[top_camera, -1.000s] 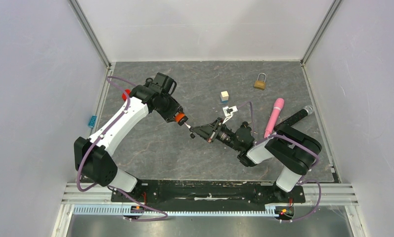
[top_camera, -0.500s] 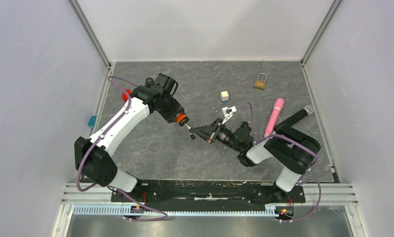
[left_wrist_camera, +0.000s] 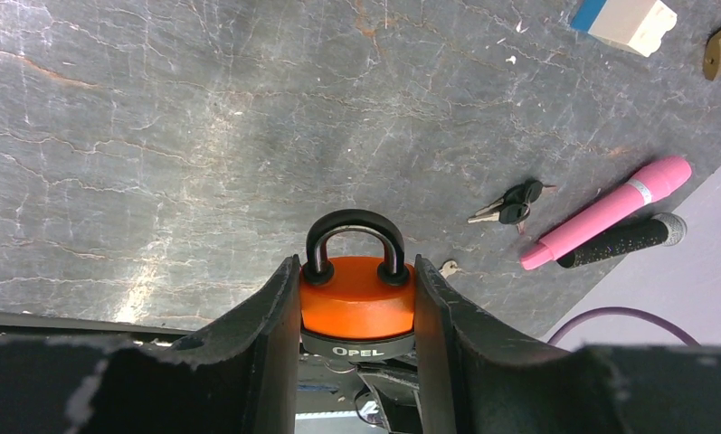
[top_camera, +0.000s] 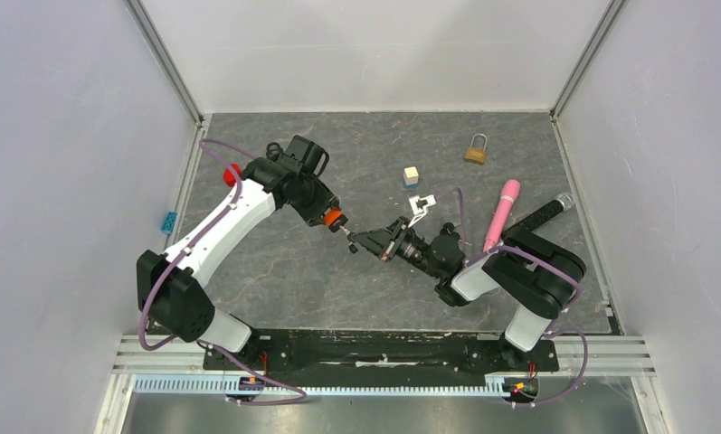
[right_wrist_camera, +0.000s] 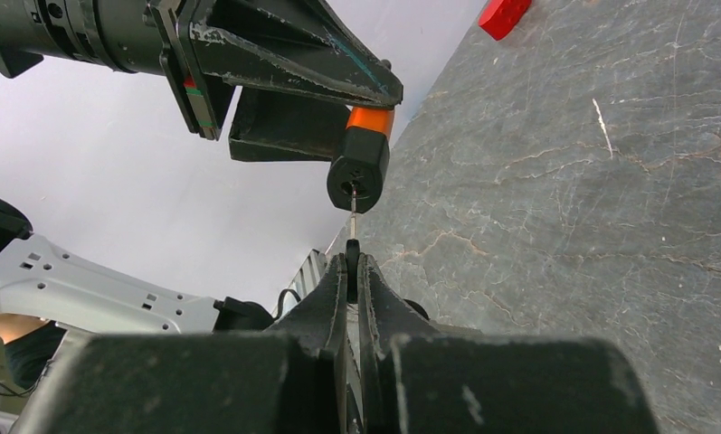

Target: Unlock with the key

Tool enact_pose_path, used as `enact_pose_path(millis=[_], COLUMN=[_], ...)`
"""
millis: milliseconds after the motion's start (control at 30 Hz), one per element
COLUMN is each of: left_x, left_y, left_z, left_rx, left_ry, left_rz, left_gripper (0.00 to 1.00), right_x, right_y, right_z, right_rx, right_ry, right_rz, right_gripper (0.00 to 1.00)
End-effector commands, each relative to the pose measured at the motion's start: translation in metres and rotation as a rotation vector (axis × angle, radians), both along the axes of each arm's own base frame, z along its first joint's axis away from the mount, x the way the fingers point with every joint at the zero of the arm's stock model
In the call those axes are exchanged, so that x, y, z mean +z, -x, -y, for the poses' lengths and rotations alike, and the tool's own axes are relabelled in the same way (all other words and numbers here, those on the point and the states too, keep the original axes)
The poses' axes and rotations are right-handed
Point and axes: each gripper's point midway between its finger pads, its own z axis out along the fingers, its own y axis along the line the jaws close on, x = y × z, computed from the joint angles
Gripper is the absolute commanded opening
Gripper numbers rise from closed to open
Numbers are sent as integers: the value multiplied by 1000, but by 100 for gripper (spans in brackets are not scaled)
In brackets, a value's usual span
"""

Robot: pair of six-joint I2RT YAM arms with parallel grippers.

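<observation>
As the shackle is seen seated in both holes, the lock is entered as not yet opened. Items are listed from left to right.

Item 1. Left hand (left_wrist_camera: 356,267): jaws are set about half apart and clamped on the flanks of the orange padlock (left_wrist_camera: 357,303). The padlock is held clear above the desk (left_wrist_camera: 157,136), keyway turned toward the right arm. Hazard: the body is gripped by two smooth sides only, so it may be twisted or pushed back in the jaws once turning force is applied.

Item 2. Key (right_wrist_camera: 353,210): the blade is stretched across the gap, its tip judged to be at or just inside the keyway; depth cannot be told. Hazard: if turned before being fully seated, or driven off-axis, the thin blade may be bent or jammed.

Item 3. Right hand (right_wrist_camera: 353,262): pinched fully shut on the key's head. Hazard: so small a hold may be lost, and the key rotated within the fingers or dropped.

Item 4. Spare keys (left_wrist_camera: 510,203), brass padlock (top_camera: 475,150), pink cylinder (top_camera: 501,214): laid on the desk well apart from the work. No interference is expected.
</observation>
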Motion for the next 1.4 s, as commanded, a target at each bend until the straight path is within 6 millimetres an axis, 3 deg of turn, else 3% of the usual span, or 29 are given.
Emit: enact_pose_path(millis=[0,433,733,1033,1367], left_x=[16,17,8,9,16], left_y=[-6,0,15,26,33], left_z=[5,23,47,69,94], left_rx=[29,48,101,101,39], left_ry=[31,60,106,118,159], left_rz=[55,69,75,99,146], left_gripper=[2,2,2,2,2], right_x=[14,2,12,10,23], right_y=[-3,-5,-3,-7,-18], right_z=[6,16,20,23,43], right_rx=[-36,-84,-85,-117,-135], right_ry=[-55,-69,-116,-115,-200], right_rz=[29,-61,-36,-25,-27], right_gripper=[0,0,0,0,0])
